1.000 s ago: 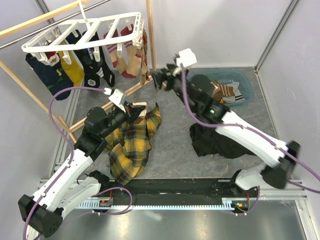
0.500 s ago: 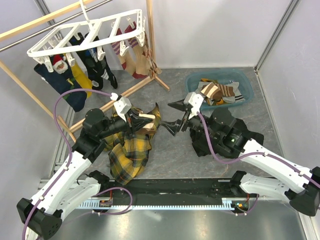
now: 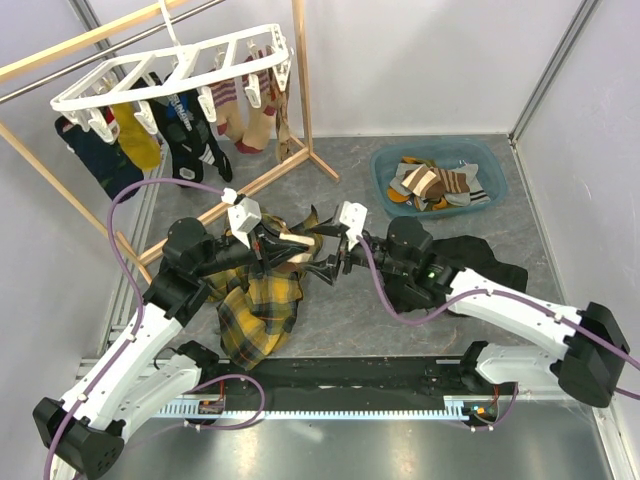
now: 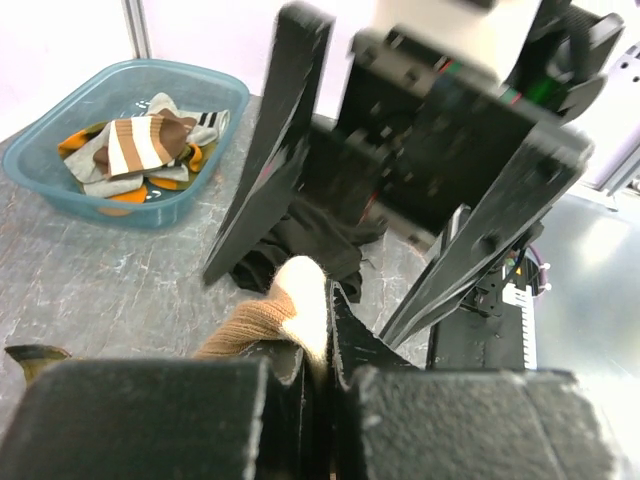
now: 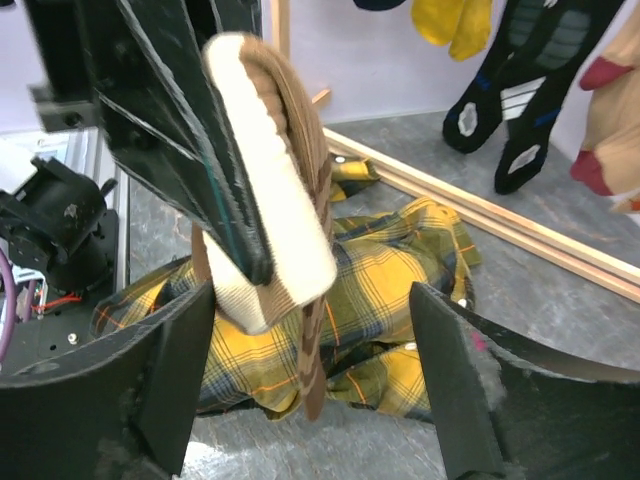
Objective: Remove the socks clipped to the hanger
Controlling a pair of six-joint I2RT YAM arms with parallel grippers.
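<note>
1. Swinging down from the wooden rack post near the top middle of the overhead view, the right arm (image 3: pixel 470 300) has come to the centre of the frame. Its jaws now face the left arm (image 3: pixel 150 300) head-on.
2. The hanger (image 3: pixel 170 70) in the upper left hangs at about the same tilt as in the earlier frames.
3. The left jaws are clamped on a brown-and-cream sock (image 3: pixel 296 240). They hold it off the surface (image 3: pixel 350 310), above the yellow plaid cloth (image 3: pixel 260 300). The left wrist view shows the sock (image 4: pixel 295 305) pinched tight between the two fingers.
4. The right jaws are spread wide, one finger on each side of the sock (image 5: pixel 270 210). In the right wrist view neither finger appears to touch it yet.
5. This looks like a handover. The sock is already free of the hanger, and the right arm seems set to take it, probably to the teal basin (image 3: pixel 385 170) in the upper right, where several socks (image 3: pixel 430 185) already lie.
6. The remaining clipped socks (image 3: pixel 190 130), among them navy, mustard, black-and-white and striped ones, hang from the hanger, so much of the task is left.
7. The likely risk is that the left jaws release before the right jaws have closed, which would drop the sock onto the plaid cloth.
</note>
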